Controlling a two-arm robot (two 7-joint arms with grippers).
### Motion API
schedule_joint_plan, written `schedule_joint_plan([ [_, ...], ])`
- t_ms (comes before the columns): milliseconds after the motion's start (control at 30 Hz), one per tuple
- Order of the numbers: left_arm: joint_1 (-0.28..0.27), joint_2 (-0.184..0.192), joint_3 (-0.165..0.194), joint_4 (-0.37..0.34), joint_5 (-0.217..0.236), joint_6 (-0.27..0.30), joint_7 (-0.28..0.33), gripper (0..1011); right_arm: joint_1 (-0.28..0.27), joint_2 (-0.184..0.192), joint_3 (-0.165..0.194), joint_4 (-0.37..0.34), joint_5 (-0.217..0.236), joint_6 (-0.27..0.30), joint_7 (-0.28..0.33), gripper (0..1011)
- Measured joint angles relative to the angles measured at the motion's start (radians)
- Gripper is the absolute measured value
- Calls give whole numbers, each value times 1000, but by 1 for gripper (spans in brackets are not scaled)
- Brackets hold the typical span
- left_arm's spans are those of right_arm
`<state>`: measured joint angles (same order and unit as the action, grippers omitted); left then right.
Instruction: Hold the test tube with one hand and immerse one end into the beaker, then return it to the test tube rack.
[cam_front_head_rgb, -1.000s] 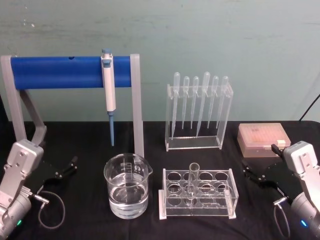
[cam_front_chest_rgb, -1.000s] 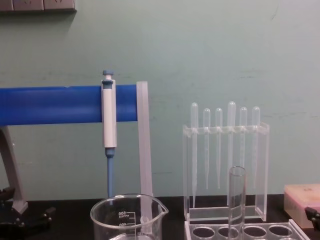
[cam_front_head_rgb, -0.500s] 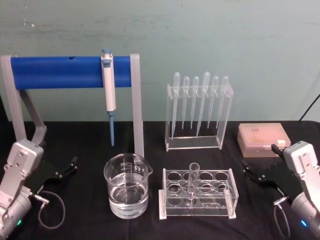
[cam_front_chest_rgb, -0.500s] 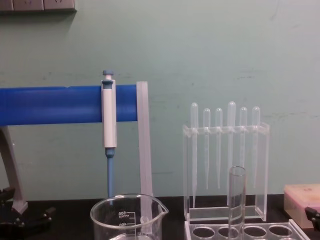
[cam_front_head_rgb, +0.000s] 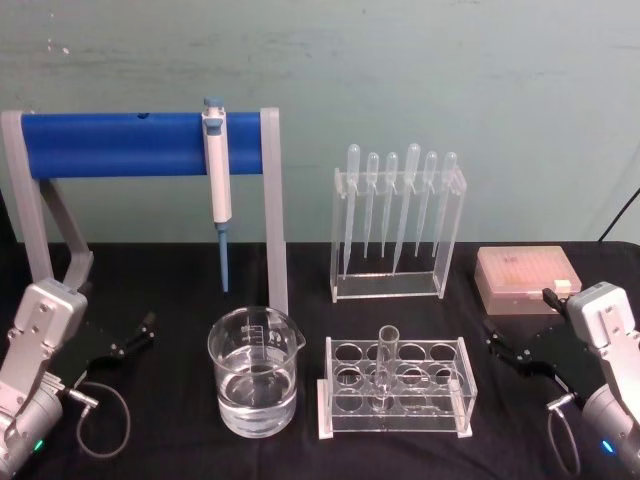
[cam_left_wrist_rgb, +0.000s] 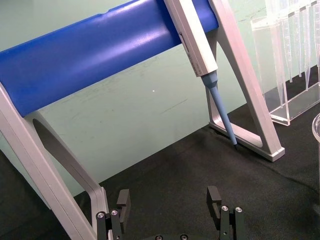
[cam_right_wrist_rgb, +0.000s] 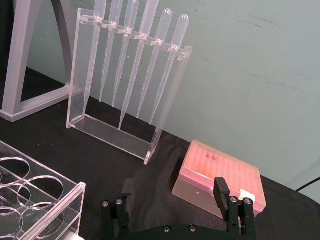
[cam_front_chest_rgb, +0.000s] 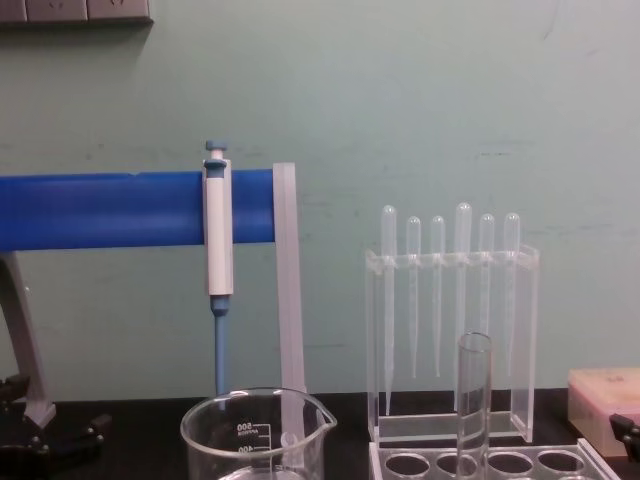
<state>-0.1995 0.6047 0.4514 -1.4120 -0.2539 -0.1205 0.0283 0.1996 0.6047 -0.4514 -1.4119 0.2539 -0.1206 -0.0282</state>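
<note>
- At the black surface's (cam_front_head_rgb: 170, 290) left edge, the black left gripper's (cam_front_head_rgb: 135, 335) fingers (cam_left_wrist_rgb: 214, 196) gape wide, empty.
- The right gripper's (cam_front_head_rgb: 498, 342) fingers (cam_right_wrist_rgb: 221, 189), opposite, spread equally wide, touching nothing.
- The long clear glass test tube (cam_front_head_rgb: 385, 358) stands upright in the clear rack (cam_front_head_rgb: 462, 398), beside the wide glass beaker (cam_front_head_rgb: 253, 372).
- Head view shows the beaker's water (cam_front_head_rgb: 256, 395); chest view, its marks (cam_front_chest_rgb: 244, 430).

Even diffuse light; soft highlights on beaker (cam_front_head_rgb: 253, 372); black table (cam_front_head_rgb: 160, 280) dim.

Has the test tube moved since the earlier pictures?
No. The test tube stands in the same hole of the rack, equally far from the beaker.
</note>
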Motion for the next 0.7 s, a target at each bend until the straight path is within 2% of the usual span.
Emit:
schedule_joint_plan([
  [333, 0, 0, 0, 0, 0, 0, 0, 1000, 0, 0, 2, 0, 0, -2, 1, 1003],
  [533, 0, 0, 0, 0, 0, 0, 0, 1000, -11, 10, 37, -23, 8, -51, 28, 1003],
  [633, 0, 0, 0, 0, 0, 0, 0, 1000, -28, 26, 68, -53, 43, -82, 68, 1003],
  [700, 0, 0, 0, 0, 0, 0, 0, 1000, -34, 32, 76, -62, 55, -90, 83, 1003],
])
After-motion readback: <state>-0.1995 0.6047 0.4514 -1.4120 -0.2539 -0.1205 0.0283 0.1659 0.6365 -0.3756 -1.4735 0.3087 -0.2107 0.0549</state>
